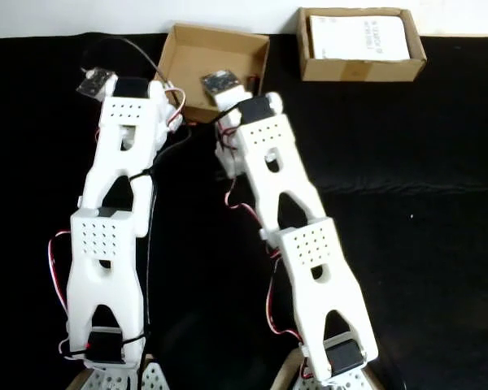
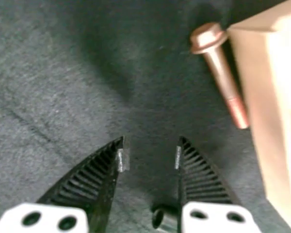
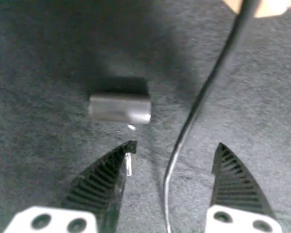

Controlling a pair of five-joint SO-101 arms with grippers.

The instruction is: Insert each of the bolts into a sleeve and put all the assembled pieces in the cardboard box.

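Hovering low over the black felt-like cloth, the left gripper has its ribbed black fingers spread with nothing between them. The copper-coloured metal bolt with a flanged hex head lies flat ahead of the fingertips. It sits outside the finger nearer the open brown cardboard box, with its shank running just beside the box wall. The step in hand looks to be picking up the two parts. To do it well, this gripper should shift toward the box until the shank sits in the gap. It should then turn so the fingers cross the shank and close near the head, without the outer finger catching the wall.

Further right, the right gripper is also spread and holds nothing. The short dark grey cylindrical metal sleeve lies on its side just ahead of one fingertip, in line with that tip rather than centred on the gap. A thin black cable runs through the gap between the fingers. This gripper should sidestep until the sleeve is centred and grip across its round body, leaving one bore end free for the bolt. It must avoid pinching the cable, which looks likely to snag.
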